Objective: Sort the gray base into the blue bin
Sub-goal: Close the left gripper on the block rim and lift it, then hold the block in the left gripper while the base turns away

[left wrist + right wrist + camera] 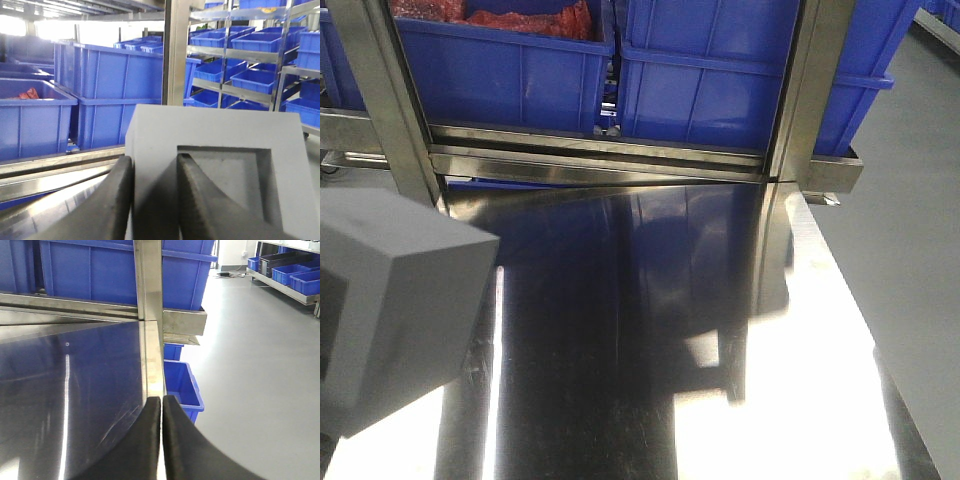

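Note:
The gray base is a matte gray block with a square recess; my left gripper is shut on the wall beside the recess, one finger inside it, and holds it up in the air. In the front view the gray base fills the lower left, above the steel table. Blue bins stand on the rack behind the table, and one with red contents stands to the left. My right gripper is shut and empty over the table's right edge.
The shiny steel table spreads in front of a steel rack with upright posts. A small blue bin sits on the grey floor beside the table's right edge. Shelves of blue bins stand further off.

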